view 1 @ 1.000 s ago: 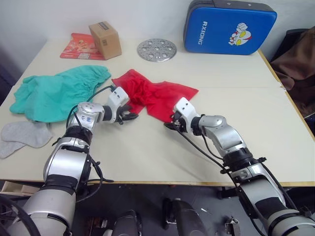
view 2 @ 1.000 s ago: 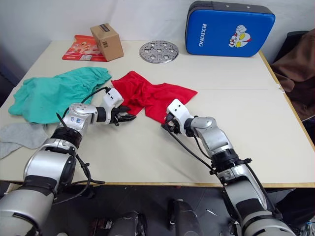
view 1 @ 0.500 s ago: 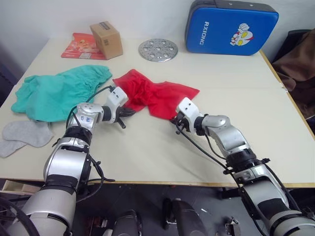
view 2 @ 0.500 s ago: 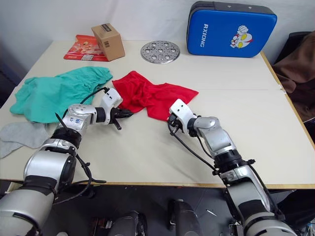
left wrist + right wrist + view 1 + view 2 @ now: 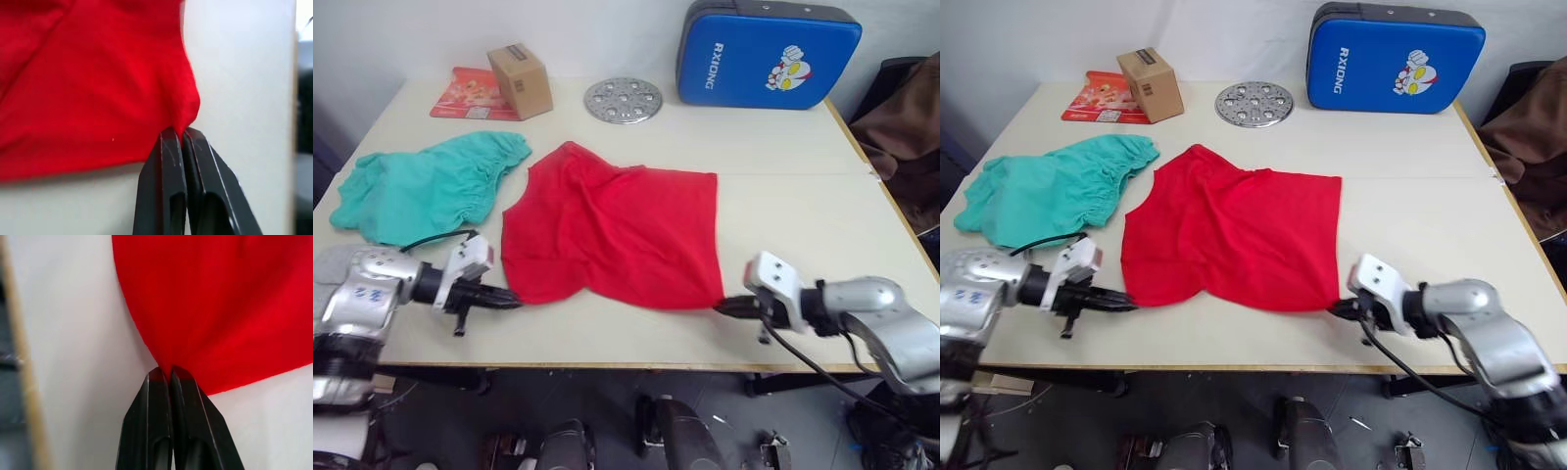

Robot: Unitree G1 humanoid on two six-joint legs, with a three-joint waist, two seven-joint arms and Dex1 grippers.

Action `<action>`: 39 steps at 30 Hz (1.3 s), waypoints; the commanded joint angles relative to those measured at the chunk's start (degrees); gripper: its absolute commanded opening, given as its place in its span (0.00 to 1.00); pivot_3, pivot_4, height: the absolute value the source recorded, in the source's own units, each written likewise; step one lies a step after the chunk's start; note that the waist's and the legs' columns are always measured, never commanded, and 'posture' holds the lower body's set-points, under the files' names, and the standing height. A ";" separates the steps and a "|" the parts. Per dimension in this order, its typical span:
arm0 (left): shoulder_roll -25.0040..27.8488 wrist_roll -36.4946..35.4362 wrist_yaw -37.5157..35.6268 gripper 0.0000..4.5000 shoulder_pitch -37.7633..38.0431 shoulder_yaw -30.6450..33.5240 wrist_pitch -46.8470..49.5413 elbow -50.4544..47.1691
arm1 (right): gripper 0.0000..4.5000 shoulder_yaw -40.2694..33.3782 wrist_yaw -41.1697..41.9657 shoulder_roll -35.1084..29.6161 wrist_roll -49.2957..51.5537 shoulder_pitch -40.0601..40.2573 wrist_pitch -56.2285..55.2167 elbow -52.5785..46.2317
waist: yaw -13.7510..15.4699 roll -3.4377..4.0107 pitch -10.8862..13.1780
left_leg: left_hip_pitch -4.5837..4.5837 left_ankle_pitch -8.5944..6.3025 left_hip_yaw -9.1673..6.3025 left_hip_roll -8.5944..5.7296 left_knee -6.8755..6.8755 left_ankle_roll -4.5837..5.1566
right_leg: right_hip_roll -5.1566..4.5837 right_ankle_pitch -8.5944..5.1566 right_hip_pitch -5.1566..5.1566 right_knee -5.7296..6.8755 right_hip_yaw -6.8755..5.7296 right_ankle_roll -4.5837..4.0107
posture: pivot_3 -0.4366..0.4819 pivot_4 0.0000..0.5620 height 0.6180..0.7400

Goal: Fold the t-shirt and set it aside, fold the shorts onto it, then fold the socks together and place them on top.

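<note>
The red t-shirt (image 5: 612,230) lies spread out flat across the middle of the table. My left gripper (image 5: 509,303) is shut on the t-shirt's near left corner (image 5: 188,115), close to the table's front edge. My right gripper (image 5: 722,305) is shut on its near right corner (image 5: 168,360). The teal shorts (image 5: 426,183) lie crumpled at the left, beside the t-shirt. A bit of a grey sock (image 5: 325,262) shows at the far left edge, mostly hidden by my left arm.
At the back stand a cardboard box (image 5: 520,80) on a red packet (image 5: 465,95), a round perforated metal disc (image 5: 623,99) and a blue pad (image 5: 768,54). A brown garment (image 5: 906,127) hangs off the right side. The table's front edge (image 5: 626,364) runs just below both grippers.
Both grippers pulled back toward the front edge and apart, dragging the t-shirt with them; it went from a bunched heap to a flat spread sheet.
</note>
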 commanded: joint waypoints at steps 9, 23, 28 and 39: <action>10.59 -9.76 -4.67 0.01 15.93 8.04 9.58 -15.41 | 0.00 -16.41 8.59 -6.64 9.04 19.36 -0.23 -7.29 | 0.33 0.00 0.01 | -0.13 -0.22 -0.21 -0.02 -0.09 0.28 | 0.02 -0.05 0.01 -0.19 -0.01 0.11 | 0.48 0.27 1.00; -15.25 1.41 54.93 0.01 -57.61 11.39 -22.10 47.59 | 0.00 -6.33 -36.72 9.33 -14.51 -46.83 -23.17 37.91 | -0.01 -0.70 0.52 | -1.36 0.94 -0.11 -0.22 0.06 0.13 | -0.09 1.27 -0.92 -0.54 -0.02 0.02 | 0.48 0.27 1.00; -13.54 0.42 44.59 0.01 -71.36 13.00 -26.80 56.63 | 0.00 -7.34 -34.77 7.32 -15.67 -62.69 -40.79 52.12 | -0.38 -0.62 0.50 | -2.51 0.99 0.62 -0.43 -0.28 0.03 | -0.02 1.06 -2.75 -0.18 -0.46 -0.37 | 0.48 0.27 1.00; -10.50 0.26 14.70 0.01 -50.93 8.52 -18.19 42.49 | 0.00 -8.06 -22.46 7.37 -8.71 -33.84 -36.61 32.01 | -0.29 -0.50 0.58 | -2.01 0.57 1.16 -0.07 0.19 -0.39 | -0.16 0.24 -2.11 0.59 -1.26 -0.60 | 0.48 0.27 1.00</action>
